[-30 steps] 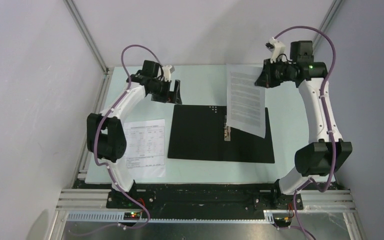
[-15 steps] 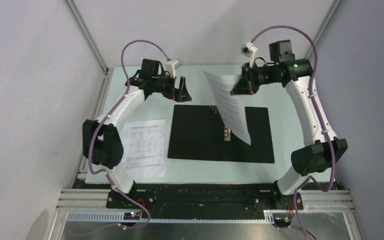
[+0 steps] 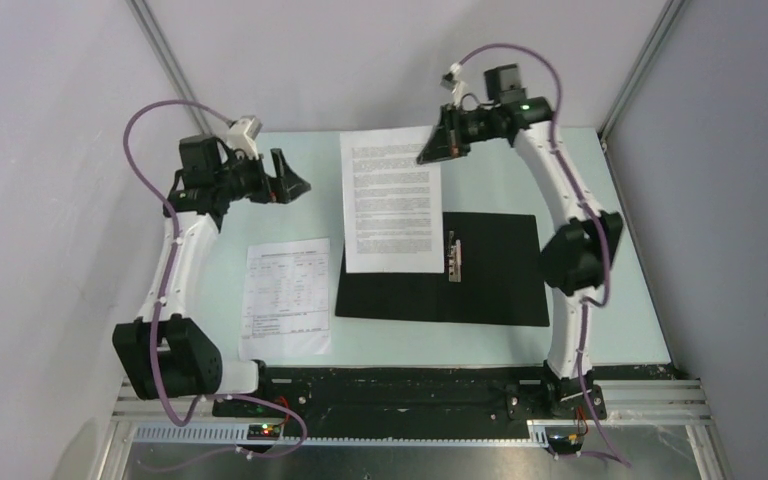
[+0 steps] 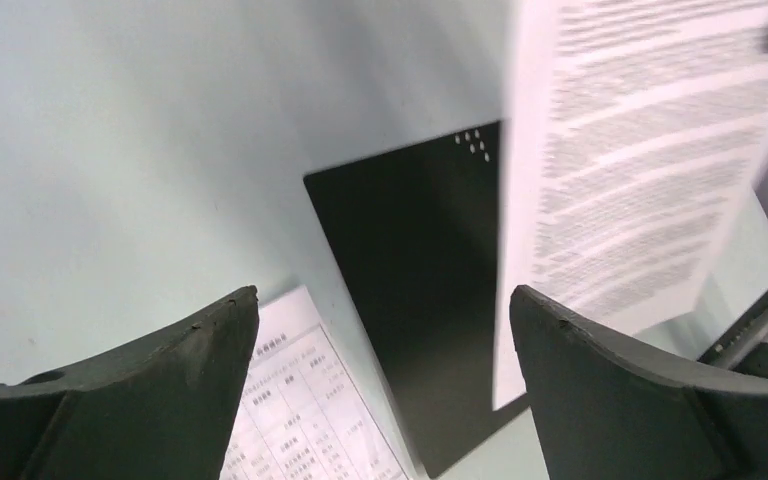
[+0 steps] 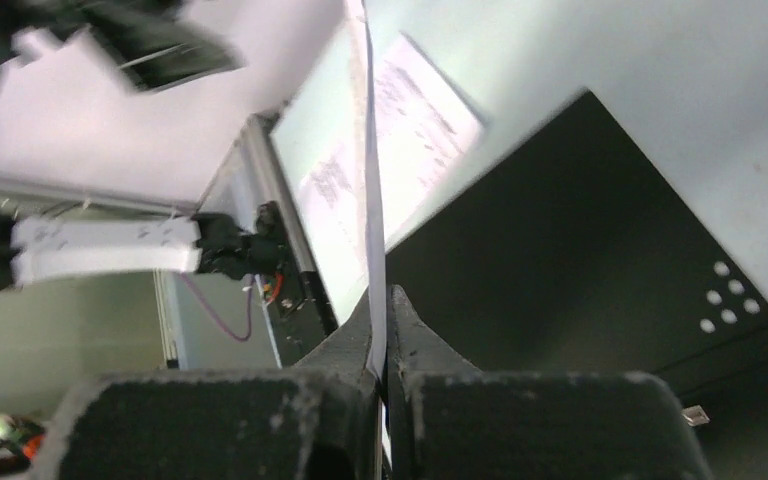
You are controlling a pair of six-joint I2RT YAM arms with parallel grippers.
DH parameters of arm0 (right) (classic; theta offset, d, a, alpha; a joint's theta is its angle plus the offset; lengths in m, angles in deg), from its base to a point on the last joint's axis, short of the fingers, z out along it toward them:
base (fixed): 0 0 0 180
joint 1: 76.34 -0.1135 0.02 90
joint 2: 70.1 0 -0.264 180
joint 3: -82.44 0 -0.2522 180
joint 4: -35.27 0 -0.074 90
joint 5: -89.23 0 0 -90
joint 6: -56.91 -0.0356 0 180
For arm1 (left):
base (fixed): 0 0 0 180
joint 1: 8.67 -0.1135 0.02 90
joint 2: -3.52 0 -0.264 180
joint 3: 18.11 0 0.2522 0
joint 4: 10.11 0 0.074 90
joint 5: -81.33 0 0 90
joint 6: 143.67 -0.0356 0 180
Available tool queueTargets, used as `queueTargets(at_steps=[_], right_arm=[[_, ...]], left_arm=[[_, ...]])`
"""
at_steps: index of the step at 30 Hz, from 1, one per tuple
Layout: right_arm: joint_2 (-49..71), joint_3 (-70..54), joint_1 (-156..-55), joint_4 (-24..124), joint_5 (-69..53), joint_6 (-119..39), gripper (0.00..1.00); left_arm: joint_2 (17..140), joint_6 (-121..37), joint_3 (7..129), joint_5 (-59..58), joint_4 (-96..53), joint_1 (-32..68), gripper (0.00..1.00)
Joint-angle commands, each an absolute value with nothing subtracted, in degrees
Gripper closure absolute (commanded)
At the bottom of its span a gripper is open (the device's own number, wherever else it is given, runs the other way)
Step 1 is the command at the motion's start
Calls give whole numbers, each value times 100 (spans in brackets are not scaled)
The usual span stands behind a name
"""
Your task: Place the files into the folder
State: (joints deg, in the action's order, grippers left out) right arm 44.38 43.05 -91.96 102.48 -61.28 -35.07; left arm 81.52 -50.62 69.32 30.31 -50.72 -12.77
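Open folder lying black side up at the middle of the table, with its two leaves spread left and right and its metal clip marking a spine that runs near to far. The right gripper is clenched on the far right corner of a printed sheet; the right wrist view shows the paper edge-on, pinched thin between the closed jaws. A corner grip of this kind probably lets the rest of the page hang free and settle flat once lowered. The sheet's long axis runs near to far, parallel to the spine, with its text lines running left to right. Its far edge lies beyond the folder's far edge and its near part covers the folder's left leaf, just left of the clip. Whether the near edge touches the leaf cannot be told. The left gripper hovers at the far left with jaws spread wide and nothing between them, well apart from the carried page, probably so as not to obstruct it. A second sheet, printed with tables, lies flat on the table just left of the folder, long axis also near to far, not yet filed.
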Motion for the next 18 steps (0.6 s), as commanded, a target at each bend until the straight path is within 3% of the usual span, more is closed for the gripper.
queueTargets(at_steps=[1, 3, 5, 6, 9, 13, 18], right_arm=[[5810, 4889, -9595, 10017, -4860, -4293, 100], [6352, 5183, -9692, 10006, -4408, -4316, 100], [6863, 5461, -9739, 9926, -4176, -4362, 83], [7019, 5514, -9746, 9911, -4183, -4350, 63], [7507, 5590, -9777, 10068, -4076, -4082, 38], [7350, 5239, -9751, 10197, -3853, -3978, 28], [7186, 4926, -9693, 10182, -3943, -4210, 27]], left_arm=[[8237, -4745, 6482, 3139, -5386, -1280, 0], [8500, -4220, 6315, 3069, -5395, -1275, 1], [8726, -3884, 6169, 3100, -5398, -1252, 1], [8846, -3805, 6128, 3055, -5394, -1236, 1], [9055, -3764, 5922, 2705, -5398, -1106, 2], [9320, -3802, 5689, 2341, -5391, -839, 2], [9586, -3689, 5555, 1767, -5306, -448, 2]])
